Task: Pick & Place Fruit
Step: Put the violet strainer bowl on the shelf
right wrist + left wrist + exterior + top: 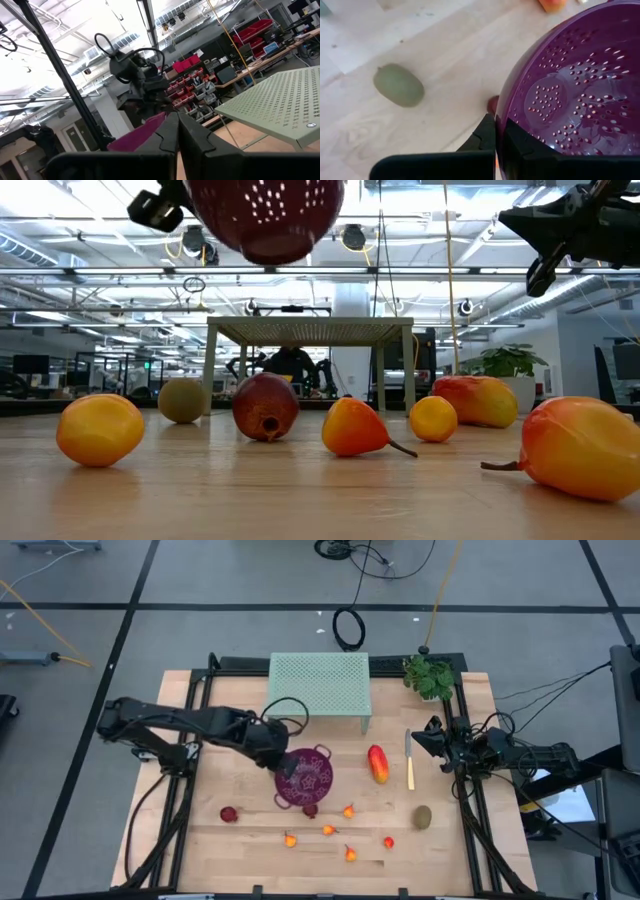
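Step in hand looks like repositioning the container, not fruit yet: left gripper (283,762) is clamped shut on the rim of the purple colander bowl (308,778), rim pinched between its fingers in the left wrist view, and the low view shows the bowl (265,215) lifted clear of the table

Fruit all on the wood, none in the bowl: red-orange oblong (378,763) at about 3 o'clock of the bowl, dark red ball (229,813) at 8 o'clock, another dark ball (310,810) just under the bowl edge at 6 o'clock, brown-green oval (423,816) at 4 o'clock, tiny orange ones (329,830) strung along 5 to 6 o'clock

Next move, my guess: set the bowl down on bare wood without landing on the fruit beneath it, then release

Left arm reaches in from 9 o'clock, stretched toward table centre. Right gripper (433,735) waits raised at the 3 o'clock side by the yellow-handled knife (409,762), fingers closed, holding nothing
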Controlling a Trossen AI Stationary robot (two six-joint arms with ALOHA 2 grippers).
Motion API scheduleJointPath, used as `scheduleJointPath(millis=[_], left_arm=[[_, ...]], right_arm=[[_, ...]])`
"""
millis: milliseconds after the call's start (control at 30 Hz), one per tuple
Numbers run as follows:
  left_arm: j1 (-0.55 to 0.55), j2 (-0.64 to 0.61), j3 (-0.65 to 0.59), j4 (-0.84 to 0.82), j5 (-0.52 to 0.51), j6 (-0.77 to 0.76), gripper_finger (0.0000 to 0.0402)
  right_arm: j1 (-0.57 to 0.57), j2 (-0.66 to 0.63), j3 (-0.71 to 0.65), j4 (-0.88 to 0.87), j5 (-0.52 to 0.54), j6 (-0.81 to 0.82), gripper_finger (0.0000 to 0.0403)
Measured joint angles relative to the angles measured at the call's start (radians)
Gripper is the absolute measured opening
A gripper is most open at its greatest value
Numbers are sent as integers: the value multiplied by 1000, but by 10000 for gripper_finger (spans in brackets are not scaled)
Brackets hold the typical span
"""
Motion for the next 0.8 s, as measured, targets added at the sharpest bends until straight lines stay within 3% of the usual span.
scheduleJointPath(millis=[800], left_arm=[[16, -5, 0, 20, 8, -8, 0]], right_arm=[[0, 0, 0, 0, 0, 0, 4]])
